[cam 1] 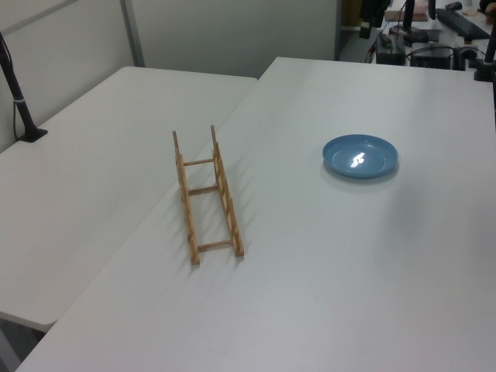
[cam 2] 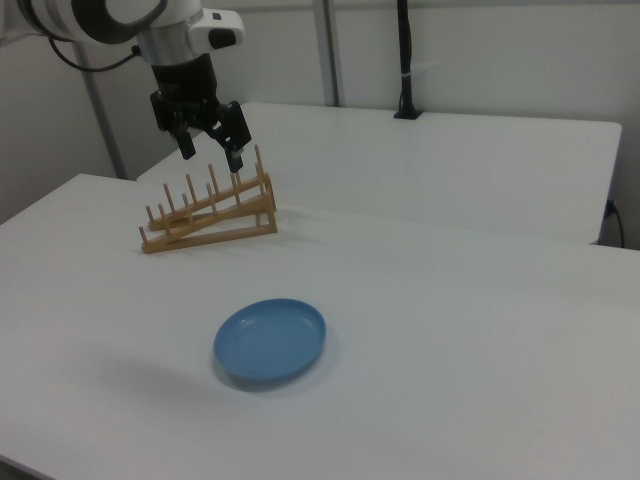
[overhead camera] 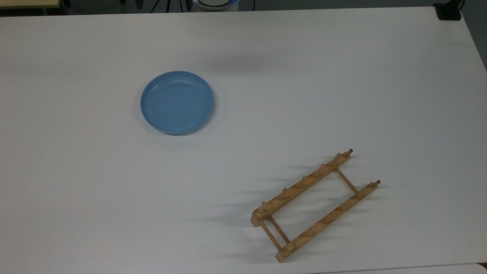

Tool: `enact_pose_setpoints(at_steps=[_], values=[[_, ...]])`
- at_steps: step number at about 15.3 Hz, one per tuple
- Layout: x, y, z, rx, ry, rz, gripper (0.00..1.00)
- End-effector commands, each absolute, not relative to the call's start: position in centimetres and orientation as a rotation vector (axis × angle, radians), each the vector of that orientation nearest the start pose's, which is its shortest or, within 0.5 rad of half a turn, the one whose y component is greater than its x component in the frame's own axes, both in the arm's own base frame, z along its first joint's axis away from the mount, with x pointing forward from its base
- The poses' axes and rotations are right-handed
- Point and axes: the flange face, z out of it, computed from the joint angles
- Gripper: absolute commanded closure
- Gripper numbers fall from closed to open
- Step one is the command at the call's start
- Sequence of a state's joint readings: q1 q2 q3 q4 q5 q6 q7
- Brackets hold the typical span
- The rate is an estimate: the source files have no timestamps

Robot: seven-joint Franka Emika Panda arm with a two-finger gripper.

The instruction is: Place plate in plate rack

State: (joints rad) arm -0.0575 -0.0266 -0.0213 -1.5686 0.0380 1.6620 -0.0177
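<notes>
The plate [cam 2: 270,341] lies flat at the right view's lower centre, well apart from the plate rack [cam 2: 209,211] upper left. The gripper [cam 2: 212,152] hangs empty, fingers spread, seemingly high above the table. Reaching has yet to begin; next it must descend to the plate's rim.

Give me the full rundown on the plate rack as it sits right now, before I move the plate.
The plate rack is light-brown wood, ladder-like: two parallel rails joined by thin cross dowels, with upright pegs along the rails. It stands on the white table with nothing in it and nothing touching it. In the top view it lies diagonally toward the lower right, well apart from the plate. In the right view one end looks raised.
</notes>
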Motion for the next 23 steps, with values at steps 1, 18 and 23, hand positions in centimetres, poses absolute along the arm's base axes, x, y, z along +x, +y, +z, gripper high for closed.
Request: enact_pose_setpoints(at_steps=[1,18,23], values=[[54.9,-3.5,64.8,-3.107,0.069,-0.196,0.0],[54.3,-15.5,55.6,-3.133,-0.502,0.12,0.0],[54.9,-17.0,45.3,-3.183,-0.424,-0.034,0.0]])
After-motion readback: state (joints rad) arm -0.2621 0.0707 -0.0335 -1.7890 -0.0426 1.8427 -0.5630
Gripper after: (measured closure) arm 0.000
